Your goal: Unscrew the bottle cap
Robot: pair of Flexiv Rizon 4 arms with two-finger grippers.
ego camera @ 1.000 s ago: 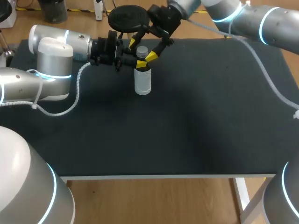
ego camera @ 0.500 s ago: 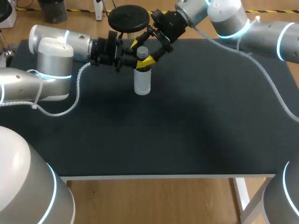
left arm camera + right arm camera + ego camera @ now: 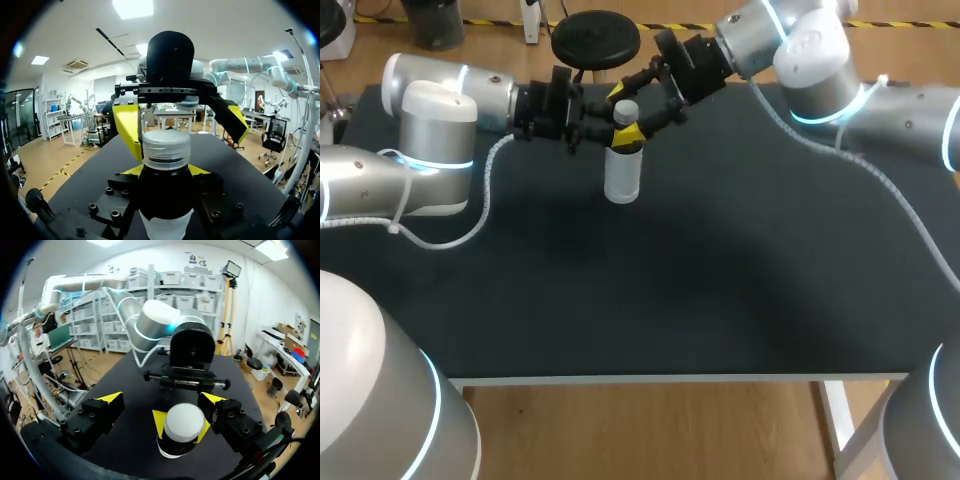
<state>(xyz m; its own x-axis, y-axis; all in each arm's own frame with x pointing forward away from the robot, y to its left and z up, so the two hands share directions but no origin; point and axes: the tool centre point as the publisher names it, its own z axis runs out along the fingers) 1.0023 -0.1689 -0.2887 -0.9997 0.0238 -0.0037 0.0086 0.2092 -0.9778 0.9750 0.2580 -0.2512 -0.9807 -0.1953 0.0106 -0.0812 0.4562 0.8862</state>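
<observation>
Head view: high, behind the rig, pitched down over the whole surface (image 3: 720, 280); bottle (image 3: 622, 175) far off toward 12 o'clock.
Left wrist view: level, close on the bottle neck, facing the right gripper (image 3: 182, 136).
Right wrist view: close, obliquely above the cap (image 3: 184, 420), facing the left gripper (image 3: 181, 428).
All three share bottle and cap.

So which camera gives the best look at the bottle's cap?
The left wrist view: the cap sits close in the middle, side on, ridges clear. The right wrist view shows its plain top; the head view, a small pale dot.
</observation>
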